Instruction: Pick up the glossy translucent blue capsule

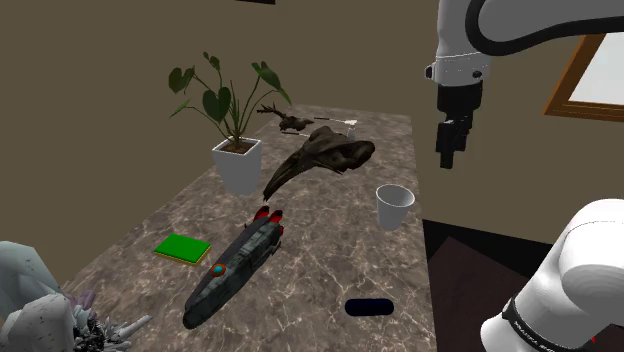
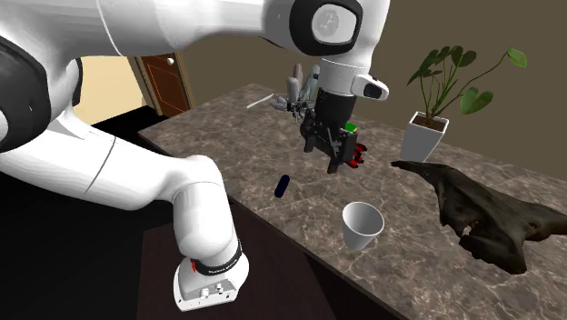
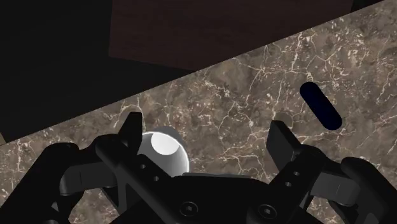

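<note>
Beyond parted fingers (image 3: 283,143), untouched, dark capsule (image 3: 319,105)

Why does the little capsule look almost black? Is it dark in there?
Shoulder view: dim all over, the capsule near-black on the marble table. Second exterior view: brighter, capsule equally dark. Wrist view: faint blue edge on it; the white cup by the gripper catches a bright spot.
</note>
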You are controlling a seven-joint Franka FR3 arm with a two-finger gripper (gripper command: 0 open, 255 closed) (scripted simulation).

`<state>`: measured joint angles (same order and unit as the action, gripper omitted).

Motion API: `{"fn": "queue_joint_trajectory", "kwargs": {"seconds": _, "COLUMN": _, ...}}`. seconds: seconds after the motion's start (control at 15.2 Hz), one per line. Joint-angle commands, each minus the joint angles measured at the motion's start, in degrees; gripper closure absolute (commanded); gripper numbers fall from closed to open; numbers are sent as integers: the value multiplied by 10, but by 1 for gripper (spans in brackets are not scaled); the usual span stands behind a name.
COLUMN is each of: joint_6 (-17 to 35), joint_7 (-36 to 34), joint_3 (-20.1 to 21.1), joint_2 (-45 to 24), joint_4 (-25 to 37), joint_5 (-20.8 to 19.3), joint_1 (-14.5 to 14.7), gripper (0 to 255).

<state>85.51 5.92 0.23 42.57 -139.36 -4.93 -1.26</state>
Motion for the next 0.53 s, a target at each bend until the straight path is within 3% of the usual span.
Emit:
{"fn": "queue_joint_trajectory", "kwargs": {"seconds": 0.0, "joint_6": 0, "joint_7": 0, "joint_3": 0, "joint_2": 0, "joint_4": 0, "joint_5": 0, "joint_1": 0, "gripper": 0}}
{"fn": "queue_joint_trajectory", "kwargs": {"seconds": 0.46, "joint_6": 136, "joint_7": 51, "joint_3": 7, "joint_2": -11, "joint_4": -105, "joint_5": 42, "joint_1": 56, "gripper": 0}}
